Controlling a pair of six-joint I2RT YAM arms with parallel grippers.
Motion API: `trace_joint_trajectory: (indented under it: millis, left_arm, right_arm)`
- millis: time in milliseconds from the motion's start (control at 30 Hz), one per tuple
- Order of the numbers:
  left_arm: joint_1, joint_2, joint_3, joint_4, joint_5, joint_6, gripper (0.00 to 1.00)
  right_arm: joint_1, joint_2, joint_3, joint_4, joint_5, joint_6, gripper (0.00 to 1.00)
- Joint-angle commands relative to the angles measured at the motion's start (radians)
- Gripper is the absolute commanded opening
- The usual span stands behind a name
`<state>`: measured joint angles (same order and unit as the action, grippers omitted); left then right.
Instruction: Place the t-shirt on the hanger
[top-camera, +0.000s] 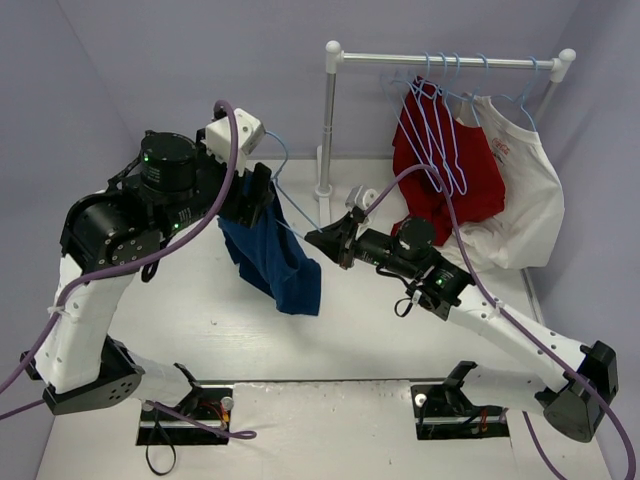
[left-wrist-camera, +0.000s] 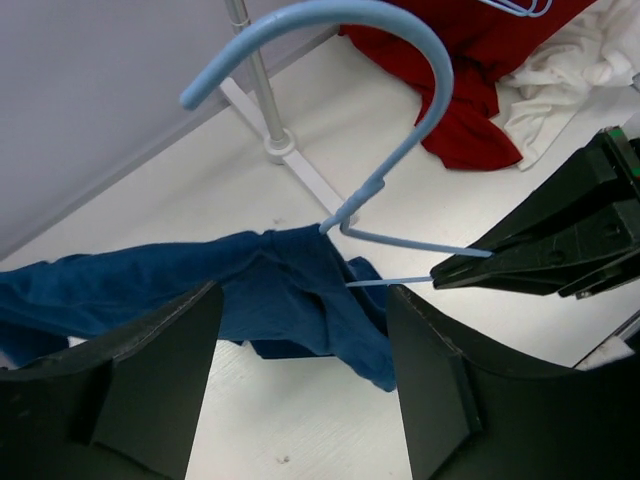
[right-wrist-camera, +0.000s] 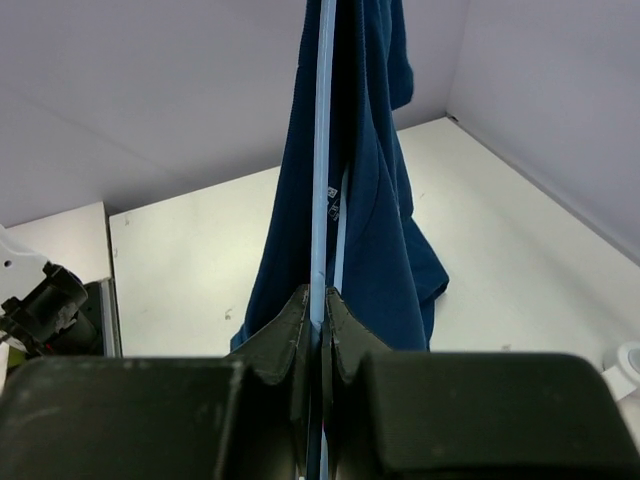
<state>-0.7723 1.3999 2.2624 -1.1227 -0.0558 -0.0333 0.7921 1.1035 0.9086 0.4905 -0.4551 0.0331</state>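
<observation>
The navy t-shirt (top-camera: 275, 260) hangs off the table, draped on a light-blue wire hanger (top-camera: 285, 195) whose hook points up and back. My right gripper (top-camera: 318, 240) is shut on the hanger's wire end beside the shirt; in the right wrist view the gripper (right-wrist-camera: 322, 300) pinches the wire (right-wrist-camera: 320, 150) with the t-shirt (right-wrist-camera: 370, 200) hanging behind it. My left gripper (top-camera: 258, 190) is raised at the shirt's top. In the left wrist view its gripper (left-wrist-camera: 300, 400) is wide open and holds nothing, with the t-shirt (left-wrist-camera: 280, 280) and the hanger hook (left-wrist-camera: 400, 60) beyond the fingers.
A white clothes rack (top-camera: 450, 62) stands at the back right with several spare blue hangers (top-camera: 435, 110), a red shirt (top-camera: 450, 170) and a white shirt (top-camera: 520, 190). Its post base (left-wrist-camera: 275, 145) sits just behind the held hanger. Purple walls close in the table.
</observation>
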Motion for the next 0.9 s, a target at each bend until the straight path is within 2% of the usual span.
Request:
trace_joint_trajectory:
  millis: [0, 100, 233, 433, 500, 567, 700, 867]
  left_arm:
    - [-0.005, -0.082, -0.044, 0.07, -0.065, 0.081, 0.62]
    - [-0.002, -0.129, -0.128, 0.074, -0.127, 0.146, 0.63]
    - [0.032, -0.177, -0.211, 0.086, -0.14, 0.254, 0.63]
    - [0.166, -0.222, -0.294, 0.139, 0.067, 0.435, 0.63]
    - [0.273, -0.234, -0.305, 0.154, 0.245, 0.494, 0.63]
    - [0.307, -0.235, -0.313, 0.153, 0.324, 0.556, 0.63]
    - [0.394, -0.227, -0.329, 0.152, 0.438, 0.617, 0.63]
    - [0.417, -0.242, -0.398, 0.15, 0.53, 0.673, 0.63]
  right_arm:
    - [-0.007, -0.016, 0.006, 0.177, -0.028, 0.014, 0.0]
    - [-0.009, -0.016, 0.003, 0.177, -0.041, 0.017, 0.0]
    - [-0.016, -0.017, -0.001, 0.175, -0.076, 0.021, 0.0]
    - [-0.017, -0.013, -0.005, 0.163, -0.122, 0.022, 0.0]
    - [-0.017, -0.014, -0.008, 0.153, -0.139, 0.021, 0.0]
    - [-0.017, -0.016, -0.006, 0.145, -0.158, 0.019, 0.0]
    - [-0.017, -0.017, 0.0, 0.121, -0.186, 0.013, 0.0]
    - [-0.017, -0.019, 0.0, 0.1, -0.216, 0.011, 0.0]
